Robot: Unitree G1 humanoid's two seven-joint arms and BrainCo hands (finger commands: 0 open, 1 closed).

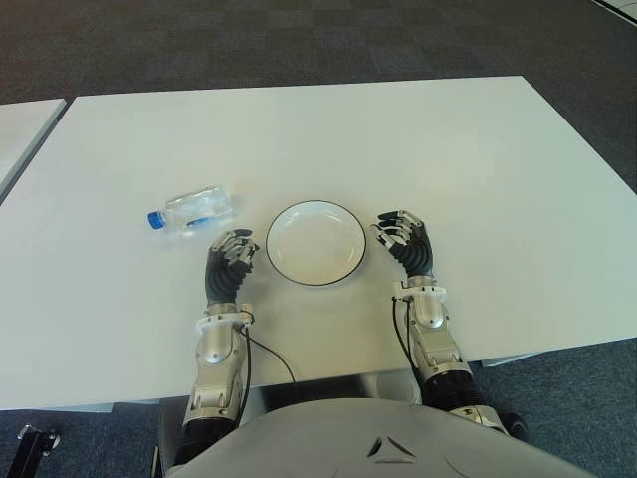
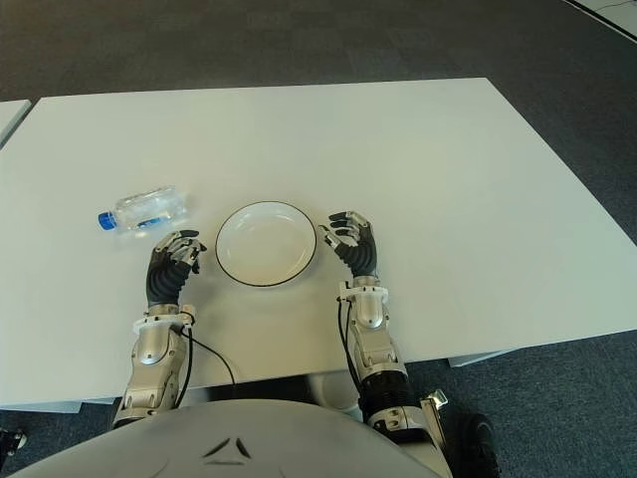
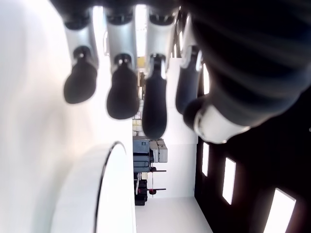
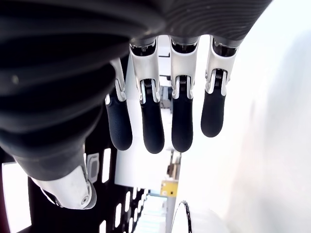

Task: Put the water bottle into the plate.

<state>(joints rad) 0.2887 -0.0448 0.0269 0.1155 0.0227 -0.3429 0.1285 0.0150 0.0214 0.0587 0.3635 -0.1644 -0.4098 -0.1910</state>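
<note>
A clear plastic water bottle with a blue cap (image 1: 193, 210) lies on its side on the white bench (image 1: 398, 139), left of the round white black-rimmed plate (image 1: 317, 242), over dark grey carpet (image 1: 299, 40). The left robot hand (image 1: 231, 257) and right robot hand (image 1: 404, 237) flank the plate, fingers loosely curled, holding nothing.

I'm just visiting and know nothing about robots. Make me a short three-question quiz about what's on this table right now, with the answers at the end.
1. True or false: the water bottle already lies in the plate.
2. Which hand is nearer the bottle: A) left hand, B) right hand?
3. Fill in: the bottle's blue cap points toward the robot's ____ side.

Key:
1. False. The bottle lies on its side on the white table, apart from the empty plate, on the plate's left.
2. A. The left hand is just below the bottle; both hands are holding nothing, one on each side of the plate.
3. Left.
</note>
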